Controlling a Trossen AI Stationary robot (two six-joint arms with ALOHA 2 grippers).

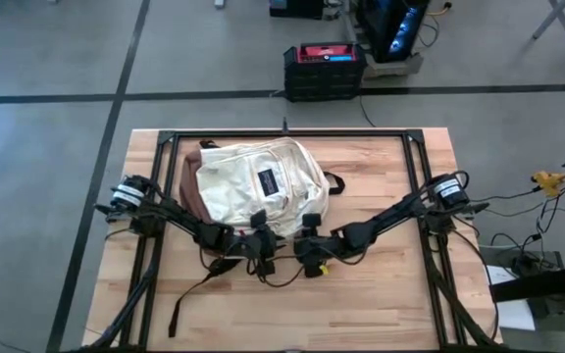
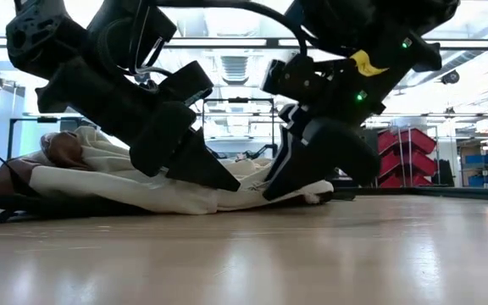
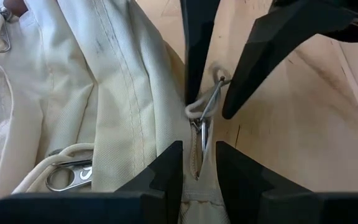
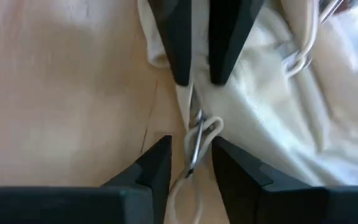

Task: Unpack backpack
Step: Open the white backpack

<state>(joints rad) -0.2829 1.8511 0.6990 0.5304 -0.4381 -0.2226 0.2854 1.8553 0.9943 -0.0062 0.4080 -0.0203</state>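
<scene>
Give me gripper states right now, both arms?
Left gripper: closed, pinching the backpack fabric at its front edge.
Right gripper: around the metal zipper pull; grip cannot be told.

From above, you see the backpack lying flat on the wooden table, its reddish-brown base toward the left arm's side and its dark logo patch facing up. The left gripper and the right gripper meet at its near edge, close together. A black strap trails across the table toward you.
</scene>
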